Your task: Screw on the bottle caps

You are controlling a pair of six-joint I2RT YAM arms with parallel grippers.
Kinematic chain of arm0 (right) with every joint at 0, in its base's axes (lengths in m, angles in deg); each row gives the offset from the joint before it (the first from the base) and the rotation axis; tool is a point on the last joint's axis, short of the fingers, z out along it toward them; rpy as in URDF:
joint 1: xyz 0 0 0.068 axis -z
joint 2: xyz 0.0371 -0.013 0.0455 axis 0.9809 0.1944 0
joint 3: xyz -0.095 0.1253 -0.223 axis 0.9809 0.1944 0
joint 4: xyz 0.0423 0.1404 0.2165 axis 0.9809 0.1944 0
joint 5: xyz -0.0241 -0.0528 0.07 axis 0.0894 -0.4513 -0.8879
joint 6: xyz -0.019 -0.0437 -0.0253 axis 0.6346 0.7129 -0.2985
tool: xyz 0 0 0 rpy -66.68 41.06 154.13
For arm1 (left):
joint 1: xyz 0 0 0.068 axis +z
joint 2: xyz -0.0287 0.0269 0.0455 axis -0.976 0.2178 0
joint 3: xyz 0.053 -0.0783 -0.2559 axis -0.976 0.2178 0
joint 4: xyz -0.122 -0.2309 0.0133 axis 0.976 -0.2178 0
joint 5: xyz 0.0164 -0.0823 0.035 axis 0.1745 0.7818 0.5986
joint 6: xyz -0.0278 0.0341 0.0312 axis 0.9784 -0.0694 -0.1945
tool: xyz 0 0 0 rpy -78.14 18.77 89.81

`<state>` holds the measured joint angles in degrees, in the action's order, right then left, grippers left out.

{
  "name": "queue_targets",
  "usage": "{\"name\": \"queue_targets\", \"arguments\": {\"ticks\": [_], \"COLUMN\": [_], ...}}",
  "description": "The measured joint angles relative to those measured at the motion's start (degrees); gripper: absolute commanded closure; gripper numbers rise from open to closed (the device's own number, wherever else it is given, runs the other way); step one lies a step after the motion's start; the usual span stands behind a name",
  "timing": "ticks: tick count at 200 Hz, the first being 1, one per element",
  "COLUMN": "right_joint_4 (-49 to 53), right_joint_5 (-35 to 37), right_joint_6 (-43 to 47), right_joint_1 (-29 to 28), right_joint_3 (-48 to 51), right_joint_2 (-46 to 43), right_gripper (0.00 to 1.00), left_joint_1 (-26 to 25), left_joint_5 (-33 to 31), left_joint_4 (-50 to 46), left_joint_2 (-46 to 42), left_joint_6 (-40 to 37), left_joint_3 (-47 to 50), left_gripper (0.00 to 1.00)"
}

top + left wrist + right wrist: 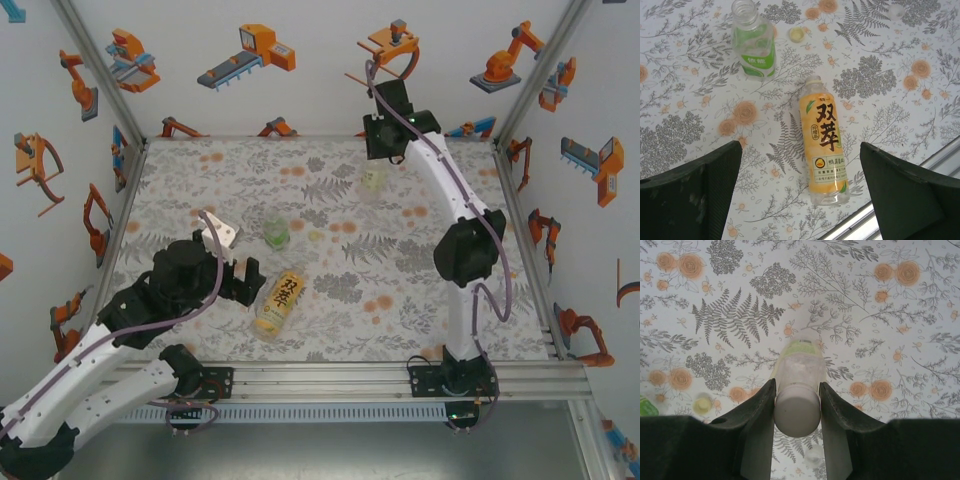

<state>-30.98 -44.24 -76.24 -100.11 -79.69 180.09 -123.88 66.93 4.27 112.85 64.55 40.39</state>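
Two robot arms work over a flower-and-fern patterned tabletop (200,180). The right pincer (797,390), reaching to the far side, is clamped shut on the white cap (797,412) of a clear bottle (800,365) with a pale yellow-green label. Its two dark fingers (757,405) press the cap from either side while the bottle's body runs straight on beyond the fingertips. Whether its base rests on the tabletop cannot be told. Off to that pincer's left, well apart from it, a loose yellowish cap (703,404) lies flat on the cloth. At the near left, the left pincer (800,145) stands wide open and holds nothing, its fingers (695,195) spread to both sides of an amber bottle (825,150). That bottle, with a yellow label and dark characters, lies on its side just ahead of the gap and touches neither finger. Its base points back toward the pincer and its pale-capped neck (813,80) points away. Farther ahead of the left pincer and slightly to its left, a short green bottle (754,42) stands upright with its mouth uncovered. The yellowish cap lies just to that bottle's right, and a second loose pale cap (896,11) sits much farther off to the right. From overhead, the open left pincer (240,280) sits just beside the fallen amber bottle (280,303), and the green bottle (276,233) stands beyond them. The right pincer (385,140) is poised directly over the clear bottle (373,180) near the back wall.
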Motion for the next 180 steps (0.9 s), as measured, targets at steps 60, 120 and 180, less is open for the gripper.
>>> {"name": "queue_targets", "arguments": {"ticks": [60, 120, 180], "right_joint_4": [5.5, 7.2, 8.0], "right_joint_5": [-1.3, -1.3, -1.2], "right_joint_6": [0.8, 0.8, 1.0], "right_joint_1": [0.0, 0.0, 0.0], "right_joint_3": [-5.5, -6.4, -10.1], "right_joint_2": [3.5, 3.5, 2.8], "right_gripper": [0.69, 0.5, 0.49], "left_joint_1": [0.0, 0.0, 0.1], "left_joint_5": [-0.7, -1.0, -1.1], "left_joint_4": [-1.3, -1.3, -1.3], "left_joint_2": [-1.9, -1.3, 0.5], "left_joint_6": [0.7, 0.7, 0.5], "left_joint_3": [0.4, 0.4, 0.4], "left_gripper": [0.07, 0.06, 0.06]}}
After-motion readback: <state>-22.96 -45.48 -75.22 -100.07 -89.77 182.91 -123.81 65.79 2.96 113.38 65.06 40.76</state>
